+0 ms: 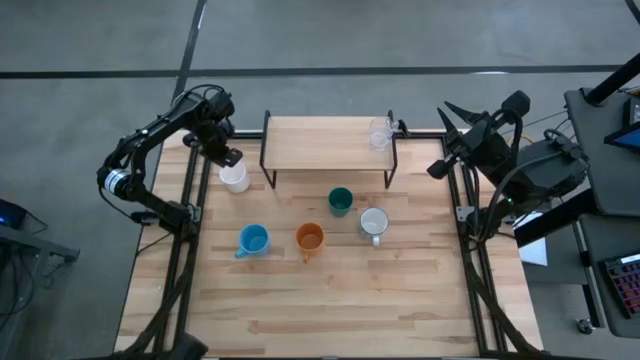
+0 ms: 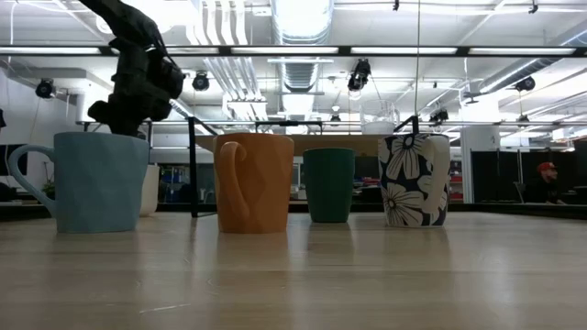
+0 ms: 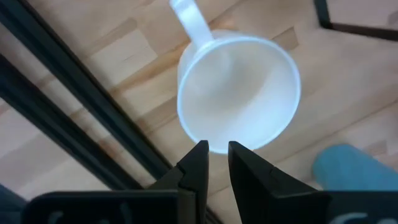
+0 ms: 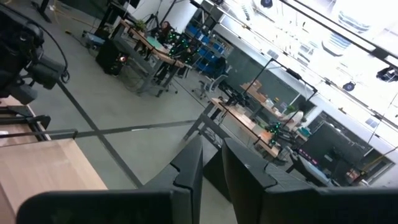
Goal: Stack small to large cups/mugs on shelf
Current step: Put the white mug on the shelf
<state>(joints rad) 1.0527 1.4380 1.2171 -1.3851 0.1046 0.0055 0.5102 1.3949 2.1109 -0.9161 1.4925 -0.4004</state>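
The left gripper [image 1: 226, 157], its fingers narrowly apart and holding nothing, hovers just above a white mug [image 1: 234, 177] left of the shelf [image 1: 325, 143]. A clear glass [image 1: 379, 132] stands on the shelf's right end. The right gripper [image 1: 447, 133], also narrow and empty, waits off the table's right edge.

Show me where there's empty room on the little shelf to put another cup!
The shelf is bare from its left end almost to the right, where the clear glass stands. On the table, the teal-green cup, flowered mug, orange mug and blue mug crowd the middle; the strip below them is bare.
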